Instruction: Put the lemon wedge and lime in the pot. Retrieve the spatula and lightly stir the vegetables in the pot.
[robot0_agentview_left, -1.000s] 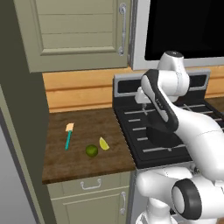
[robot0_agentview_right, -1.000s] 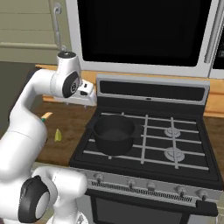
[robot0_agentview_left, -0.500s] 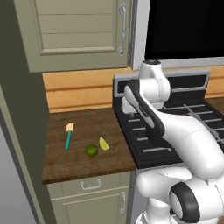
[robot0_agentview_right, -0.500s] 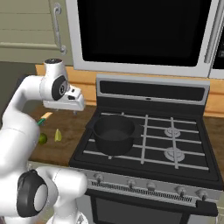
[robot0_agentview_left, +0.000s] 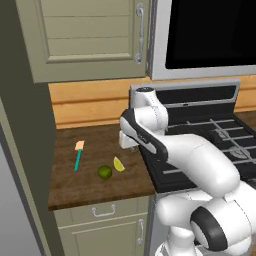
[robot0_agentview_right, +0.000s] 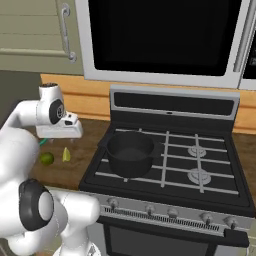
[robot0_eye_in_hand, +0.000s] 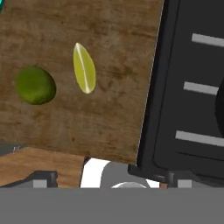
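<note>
The lemon wedge (robot0_agentview_left: 118, 164) (robot0_eye_in_hand: 84, 68) and the round green lime (robot0_agentview_left: 104, 172) (robot0_eye_in_hand: 36, 85) lie side by side on the wooden counter (robot0_agentview_left: 90, 192), and both also show in the right base view, the wedge (robot0_agentview_right: 66, 154) right of the lime (robot0_agentview_right: 46, 158). The teal-handled spatula (robot0_agentview_left: 77, 156) rests further left on the counter. The dark pot (robot0_agentview_right: 130, 152) stands on the stove's front left burner. My gripper (robot0_agentview_left: 127, 142) (robot0_agentview_right: 62, 135) (robot0_eye_in_hand: 111, 179) hangs above the counter's right edge, beside the stove, looking down. It is open and holds nothing.
The black stove (robot0_agentview_right: 170, 170) adjoins the counter on the right, and its edge (robot0_eye_in_hand: 153, 100) crosses the hand view. Upper cabinets (robot0_agentview_left: 90, 35) and a microwave (robot0_agentview_right: 160, 40) hang above. A tall dark panel (robot0_agentview_left: 20, 130) bounds the counter's left side.
The arm has swung left from above the stove to over the counter's right edge. The jaws stayed open.
</note>
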